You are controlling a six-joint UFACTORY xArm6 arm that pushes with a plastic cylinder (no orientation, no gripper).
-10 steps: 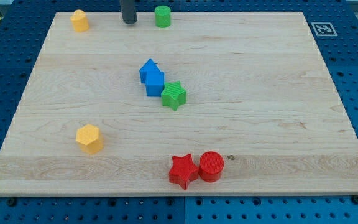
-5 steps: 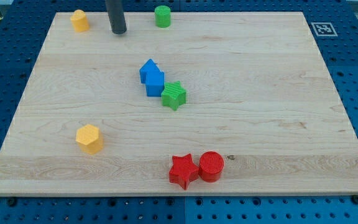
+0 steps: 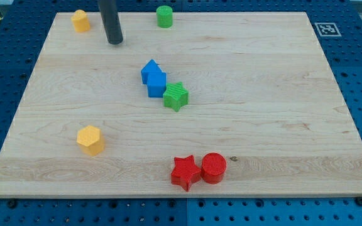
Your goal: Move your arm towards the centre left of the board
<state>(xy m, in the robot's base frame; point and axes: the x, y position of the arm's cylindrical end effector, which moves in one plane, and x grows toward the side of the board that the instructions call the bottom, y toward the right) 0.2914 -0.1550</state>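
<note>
My tip [image 3: 115,41] rests on the wooden board [image 3: 263,94] near the view's top left, right of and a little below a yellow block [image 3: 80,21] at the top. It touches no block. Two blue blocks [image 3: 153,77] sit together near the middle, below and right of my tip, with a green star [image 3: 176,96] against their lower right. A yellow hexagon [image 3: 90,139] lies at the lower left, well below my tip.
A green cylinder [image 3: 164,16] stands at the top edge, right of my tip. A red star [image 3: 185,172] and a red cylinder [image 3: 213,167] sit side by side near the bottom edge. A black-and-white marker [image 3: 327,29] is at the top right corner.
My tip has moved left and down the view, away from the top edge and the green cylinder. No block has moved.
</note>
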